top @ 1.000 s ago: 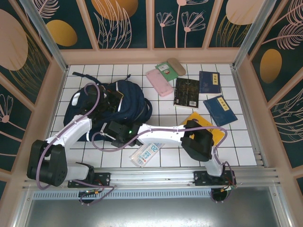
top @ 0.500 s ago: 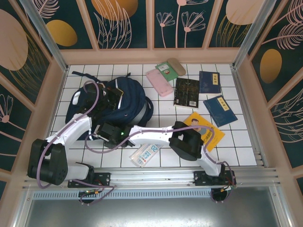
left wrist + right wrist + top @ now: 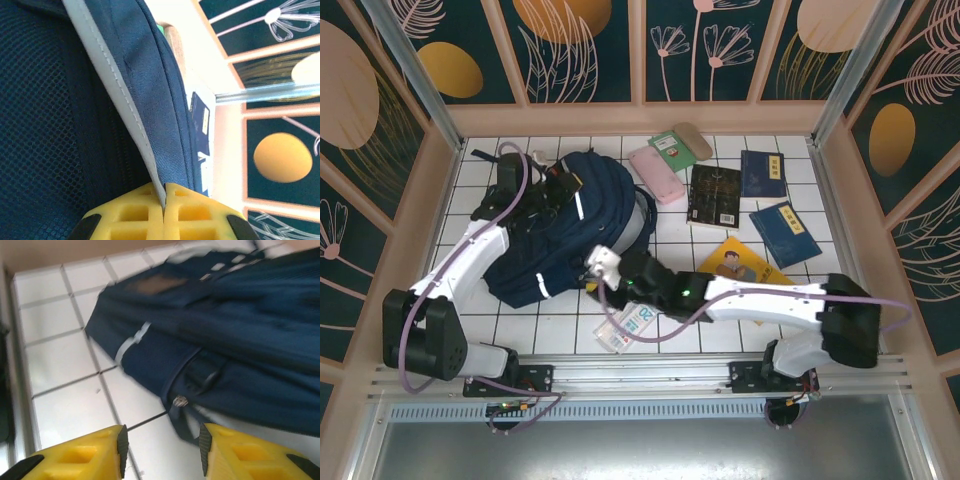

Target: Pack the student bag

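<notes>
In the top view, the student bag [image 3: 565, 235] lies on the white tiled table [image 3: 840, 290], left of centre. Its long axis slants from the near-left up to the far-right. A pale grey patch shows at its right end, but you cannot tell whether that is the mouth, or what the bag holds.

Your left gripper [image 3: 558, 195] sits on the bag's far-left upper part. Your right gripper [image 3: 596, 266] is at the bag's near-right edge.

Right of the bag lie a pink case [image 3: 657, 172], a green card [image 3: 672, 148], a dark book [image 3: 715, 195], two blue books [image 3: 761, 172] [image 3: 785, 232] and a yellow book [image 3: 745, 268]. A clear packet [image 3: 628, 328] lies just near of the bag.

The left wrist view gives what the overhead cannot. The left gripper [image 3: 164, 192] is clenched, its yellow fingers [image 3: 130, 215] pressed together on the white trim [image 3: 120, 100] at the edge of the bag [image 3: 50, 100], next to dark mesh.

In the right wrist view, the right gripper [image 3: 162, 442] is released. Its fingers [image 3: 85, 452] stand apart over bare tile [image 3: 65, 365], grasping nothing. The bag [image 3: 240, 350] lies just beyond them, blurred, with a zipper pull [image 3: 180, 401] hanging at its nearest edge.
</notes>
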`<action>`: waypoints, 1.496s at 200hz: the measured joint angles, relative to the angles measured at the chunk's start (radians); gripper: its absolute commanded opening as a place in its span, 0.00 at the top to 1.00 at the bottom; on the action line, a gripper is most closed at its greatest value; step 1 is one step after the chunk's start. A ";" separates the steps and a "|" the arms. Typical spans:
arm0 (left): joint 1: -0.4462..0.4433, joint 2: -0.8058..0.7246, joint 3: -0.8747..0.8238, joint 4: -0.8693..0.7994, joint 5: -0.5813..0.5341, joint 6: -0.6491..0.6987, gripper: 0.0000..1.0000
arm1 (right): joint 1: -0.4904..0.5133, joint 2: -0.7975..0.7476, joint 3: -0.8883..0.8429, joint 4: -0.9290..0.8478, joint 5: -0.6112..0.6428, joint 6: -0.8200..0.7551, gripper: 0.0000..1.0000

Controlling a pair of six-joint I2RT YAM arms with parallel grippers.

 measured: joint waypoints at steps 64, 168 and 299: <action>0.000 0.048 0.170 -0.261 0.054 0.300 1.00 | -0.344 -0.210 -0.135 0.088 0.095 0.289 0.95; -0.098 0.066 0.295 -0.497 -0.062 0.621 1.00 | -0.684 0.208 0.121 -0.091 -0.200 0.561 0.84; -0.102 0.079 0.172 -0.465 -0.470 0.617 0.57 | -0.758 0.155 0.079 -0.193 -0.198 0.603 0.34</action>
